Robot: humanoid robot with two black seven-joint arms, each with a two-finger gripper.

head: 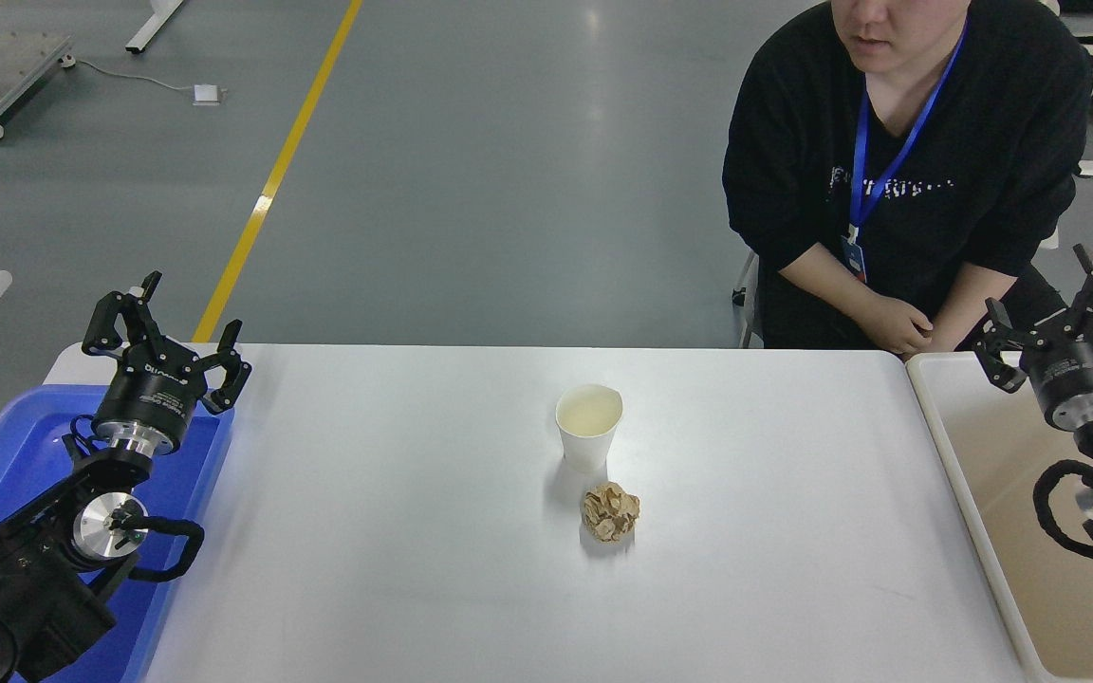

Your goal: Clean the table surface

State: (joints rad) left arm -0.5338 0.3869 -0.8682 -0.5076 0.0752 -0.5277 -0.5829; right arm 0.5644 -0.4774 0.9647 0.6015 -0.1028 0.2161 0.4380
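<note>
The white table surface [395,569] fills the middle of the head view. A white paper cup [589,425] stands upright near its centre. A crumpled brown paper ball [610,512] lies just in front of the cup. My left gripper [165,327] is open and empty, parked at the lower left above the blue tray. My right gripper [1057,308] is open and empty at the right edge, above the beige bin, far from the cup and the ball.
A blue plastic tray [10,455] sits at the table's left end under my left arm. A beige rectangular bin [992,493] stands at the right end. A person in a black top [898,171] sits at the far right, hands [893,327] near the table's far edge.
</note>
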